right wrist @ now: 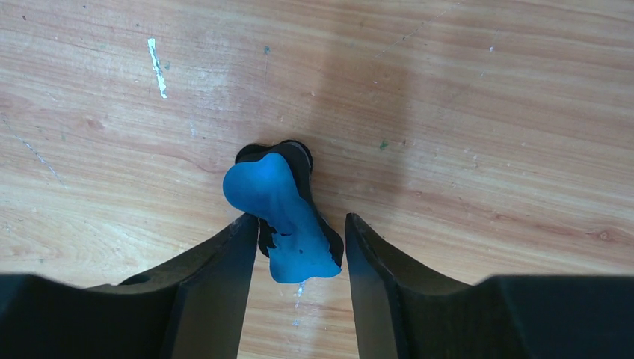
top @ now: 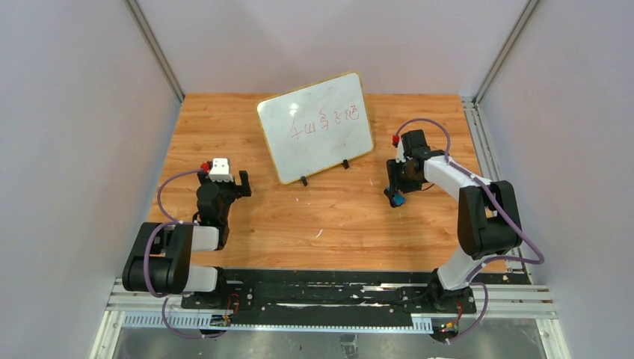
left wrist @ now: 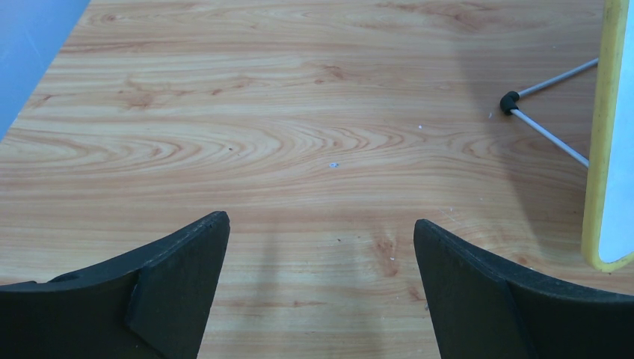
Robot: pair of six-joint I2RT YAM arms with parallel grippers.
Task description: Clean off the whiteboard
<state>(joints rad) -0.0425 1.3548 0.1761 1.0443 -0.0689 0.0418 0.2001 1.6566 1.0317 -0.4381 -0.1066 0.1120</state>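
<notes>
Nearest the top camera, a black rail [top: 314,295] carries both arm bases at the near edge of the wooden table [top: 329,224]. At the far middle of the table stands the whiteboard [top: 314,127], propped at a tilt on two small black feet, with red marks [top: 325,122] across its upper part. The left gripper [top: 223,187] hangs over the table's left side, well apart from the board. The right gripper [top: 394,191] sits just right of the board's near corner with something blue at its tips.

From the left wrist, the left gripper [left wrist: 320,222] has its two black fingers spread wide with only bare wood between them. The whiteboard's yellow frame [left wrist: 598,149] runs down the right edge, and thin wire legs meet at a black foot [left wrist: 509,101] resting on the table.

From the right wrist, the right gripper [right wrist: 300,221] has its fingers drawn in close on a blue and black eraser [right wrist: 280,202], which pokes out past the tips over scuffed wood. Whether the eraser touches the table cannot be told.
</notes>
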